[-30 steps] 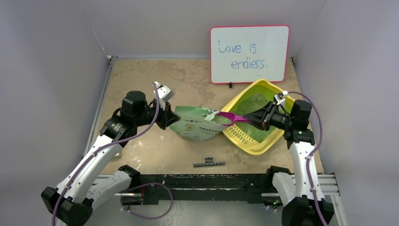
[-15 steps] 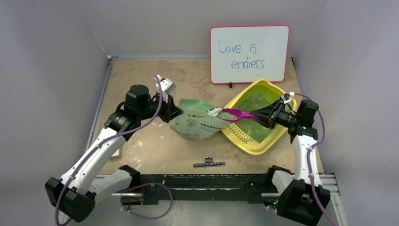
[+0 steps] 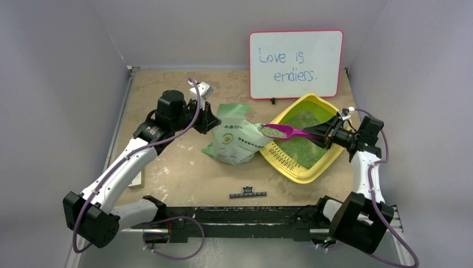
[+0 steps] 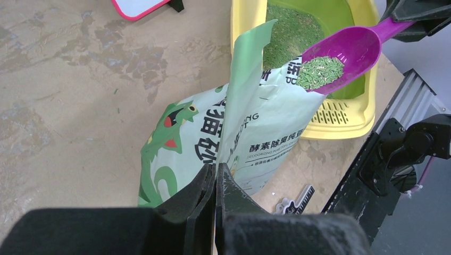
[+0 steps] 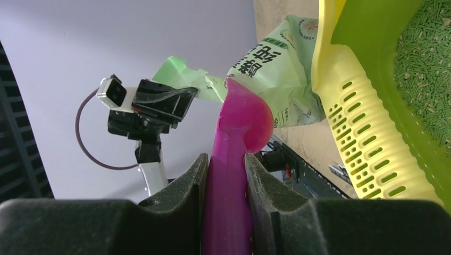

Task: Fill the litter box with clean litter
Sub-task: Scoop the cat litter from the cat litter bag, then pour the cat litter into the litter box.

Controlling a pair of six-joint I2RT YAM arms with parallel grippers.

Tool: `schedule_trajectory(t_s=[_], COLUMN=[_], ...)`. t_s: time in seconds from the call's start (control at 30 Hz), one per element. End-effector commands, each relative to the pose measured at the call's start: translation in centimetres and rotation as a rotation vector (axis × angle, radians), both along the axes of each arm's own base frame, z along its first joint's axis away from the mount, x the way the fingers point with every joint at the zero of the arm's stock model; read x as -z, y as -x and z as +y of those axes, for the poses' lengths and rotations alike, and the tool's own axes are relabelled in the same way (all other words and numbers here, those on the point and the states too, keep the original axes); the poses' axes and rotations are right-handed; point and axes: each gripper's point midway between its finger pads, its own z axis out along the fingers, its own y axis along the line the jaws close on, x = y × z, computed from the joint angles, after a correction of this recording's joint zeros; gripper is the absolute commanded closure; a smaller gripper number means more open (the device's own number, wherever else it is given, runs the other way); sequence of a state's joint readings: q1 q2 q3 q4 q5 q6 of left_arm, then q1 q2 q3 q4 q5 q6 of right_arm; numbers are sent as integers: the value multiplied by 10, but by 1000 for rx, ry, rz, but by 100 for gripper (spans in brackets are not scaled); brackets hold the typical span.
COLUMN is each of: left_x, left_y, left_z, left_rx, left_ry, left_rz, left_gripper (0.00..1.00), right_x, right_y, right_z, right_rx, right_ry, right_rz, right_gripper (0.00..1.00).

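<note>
Right gripper [image 3: 323,132] near yellow litter box [image 3: 303,178]

The left arm [image 3: 120,167] rises from its base at the near left corner and reaches forward and to the right, with a bend at the elbow. Its wrist turns to the right, so the left gripper [image 4: 215,180] points toward the middle of the table. The two black fingers [image 4: 199,186] are pressed together and pinch the edge of the bag [image 4: 250,138]. The right arm [image 3: 365,173] stands almost straight up from its base at the near right, then folds at the top, and its wrist points to the left. The right gripper [image 5: 226,159] is held nearly level and clamps the handle of the scoop [image 5: 234,143] between both fingers.
</note>
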State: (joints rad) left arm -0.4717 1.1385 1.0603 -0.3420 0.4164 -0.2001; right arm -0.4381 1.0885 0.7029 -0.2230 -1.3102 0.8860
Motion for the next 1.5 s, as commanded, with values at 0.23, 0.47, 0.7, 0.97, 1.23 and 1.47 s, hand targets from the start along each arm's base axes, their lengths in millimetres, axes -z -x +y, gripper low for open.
schedule_trajectory(t_s=[0.23,0.47,0.7,0.97,1.23,1.47], left_x=[-52,-52,-47,-44,-42,-42], left_y=[-5,4,8,10,12,15], left_z=[-5,-7,-6,-4,-3,-1], left_rx=[34,66,78,81,86,99], left_ry=[72,83,71,64,53,35], left_rz=[-159,-160,-155,-153,-157,-168], left_gripper=[100,100,100,100,100,100], right_x=[-19,-20,-27,-29,-16,3], right_y=[4,9,10,2,-4,-1], right_z=[-13,-24,-35,-52,-74,-93], right_rx=[26,103,171,227,325,443], right_ry=[41,50,51,63,144,260], right_rz=[-156,-174,-195,-192,-160,-67], right_gripper=[100,100,100,100,100,100])
